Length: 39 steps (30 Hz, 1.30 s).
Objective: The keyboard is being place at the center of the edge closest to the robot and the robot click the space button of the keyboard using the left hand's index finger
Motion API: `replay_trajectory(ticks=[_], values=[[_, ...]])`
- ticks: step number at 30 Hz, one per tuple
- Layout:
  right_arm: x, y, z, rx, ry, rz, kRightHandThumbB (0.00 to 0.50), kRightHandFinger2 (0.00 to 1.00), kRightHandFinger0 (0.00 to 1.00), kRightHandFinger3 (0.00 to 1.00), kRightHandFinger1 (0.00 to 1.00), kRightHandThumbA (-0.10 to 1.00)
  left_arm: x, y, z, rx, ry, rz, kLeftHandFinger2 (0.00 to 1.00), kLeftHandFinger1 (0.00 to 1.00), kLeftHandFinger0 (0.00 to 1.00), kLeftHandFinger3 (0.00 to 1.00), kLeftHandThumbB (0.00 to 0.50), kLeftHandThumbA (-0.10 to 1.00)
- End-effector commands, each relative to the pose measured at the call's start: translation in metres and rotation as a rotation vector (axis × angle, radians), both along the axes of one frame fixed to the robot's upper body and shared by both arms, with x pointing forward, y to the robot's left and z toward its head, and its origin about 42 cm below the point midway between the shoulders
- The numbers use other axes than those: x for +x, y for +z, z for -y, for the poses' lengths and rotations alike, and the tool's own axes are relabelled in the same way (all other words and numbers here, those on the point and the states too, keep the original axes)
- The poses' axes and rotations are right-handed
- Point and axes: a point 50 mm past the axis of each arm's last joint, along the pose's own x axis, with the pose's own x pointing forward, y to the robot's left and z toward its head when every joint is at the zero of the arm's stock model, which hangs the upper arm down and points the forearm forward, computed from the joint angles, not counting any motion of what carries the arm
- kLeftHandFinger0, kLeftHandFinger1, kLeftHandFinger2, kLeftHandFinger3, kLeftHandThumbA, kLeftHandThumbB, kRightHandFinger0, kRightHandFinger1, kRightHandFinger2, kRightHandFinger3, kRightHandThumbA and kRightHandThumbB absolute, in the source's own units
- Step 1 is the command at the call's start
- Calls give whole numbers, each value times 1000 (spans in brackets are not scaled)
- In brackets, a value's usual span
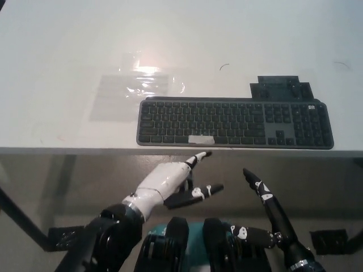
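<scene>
A dark grey keyboard (235, 123) lies along the near edge of the white table (68, 56), right of centre. Its space bar (201, 139) carries a pale strip of tape. My white left hand (174, 182) hangs on my side of the table edge, in front of the keyboard's left half, one finger stretched towards the space bar and clear of it. It holds nothing and is nearly closed. My black right hand (266, 207) rests lower right, under the table edge, with a finger pointing up and nothing in it.
A dark flat block (282, 89) sits just behind the keyboard's right end. A clear plastic sheet (136, 85) lies on the table behind the keyboard's left end. Black table legs and feet (57, 235) show on the floor below.
</scene>
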Motion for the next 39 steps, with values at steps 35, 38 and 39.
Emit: replay_trajectory(ticks=[35,38,39], values=[[-8,5,-10,95,5,61,411,1000,1000,1000,1000,1000,-90,-91,-73,-858,332,-126,1000,1000,1000,1000,391,1000],[-10,8,-19,174,-48,74,424,1000,1000,1000,1000,1000,-90,-93,-75,-858,335,-134,1000,1000,1000,1000,361,1000],[-12,11,-25,210,-64,81,412,1000,1000,1000,1000,1000,-88,-93,-76,-857,334,-135,1000,1000,1000,1000,363,1000]])
